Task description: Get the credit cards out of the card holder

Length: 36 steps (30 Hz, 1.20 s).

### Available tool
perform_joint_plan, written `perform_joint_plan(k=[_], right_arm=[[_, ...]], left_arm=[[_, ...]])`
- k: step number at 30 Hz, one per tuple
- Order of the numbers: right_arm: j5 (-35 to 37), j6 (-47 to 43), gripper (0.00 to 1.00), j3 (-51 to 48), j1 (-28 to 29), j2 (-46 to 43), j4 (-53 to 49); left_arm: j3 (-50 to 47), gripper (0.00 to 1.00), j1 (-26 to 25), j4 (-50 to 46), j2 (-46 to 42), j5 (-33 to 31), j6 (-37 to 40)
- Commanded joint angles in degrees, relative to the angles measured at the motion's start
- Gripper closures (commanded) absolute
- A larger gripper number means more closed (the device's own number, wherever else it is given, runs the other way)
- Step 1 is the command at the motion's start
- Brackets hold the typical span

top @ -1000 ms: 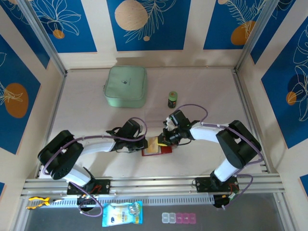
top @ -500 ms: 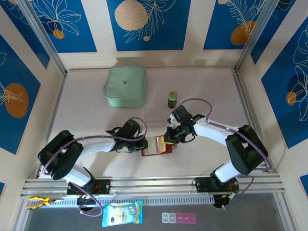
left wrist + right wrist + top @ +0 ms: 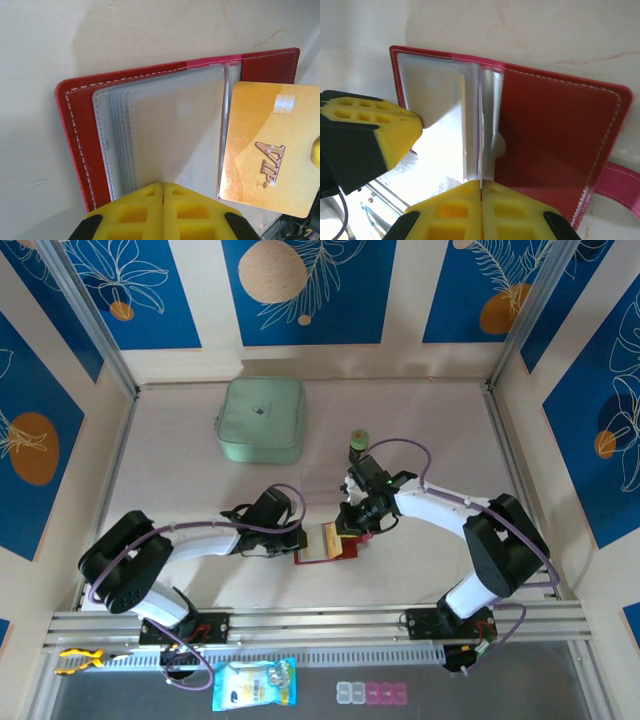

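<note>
Open red card holder (image 3: 75, 125) with white stitches. Clenched left pincer (image 3: 162, 195) touching its clear pockets (image 3: 170, 135). Right pincer (image 3: 481, 190) around gold VIP card (image 3: 265, 150).

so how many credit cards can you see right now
1. A gold credit card marked VIP is out over the right side of the open card holder in the left wrist view. Others may be hidden inside the clear pockets.

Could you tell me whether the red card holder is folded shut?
No, the card holder lies open, its clear pockets exposed and a gold credit card sticking out past them.
</note>
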Motion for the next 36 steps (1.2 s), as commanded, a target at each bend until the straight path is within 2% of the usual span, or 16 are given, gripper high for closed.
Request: perform_joint_plan(k=[1,6,17,25,36], right_arm=[[0.63,-1.01,0.9,2.41,1.16,1.58,-2.22],[1.76,0.12,0.86,3.15,2.32,2.31,-2.9],[3.64,4.42,0.86,1.1,4.13,-0.5,-3.16],[4.71,5.46,0.91,0.99,4.22,-1.23,-3.38],[6.7,5.29,0.97,0.92,4.39,-5.28,-5.4]], left_arm=[[-0.83,0.98,-0.44,-4.2,0.35,-1.74,0.77],[-0.92,0.98,-0.42,-4.19,0.18,-1.74,0.85],[-1.01,0.98,-0.44,-3.68,0.38,-1.57,0.73],[-0.91,0.98,-0.45,-4.19,0.22,-2.05,0.95],[0.68,0.98,-0.39,-9.82,-1.62,-5.26,3.65]])
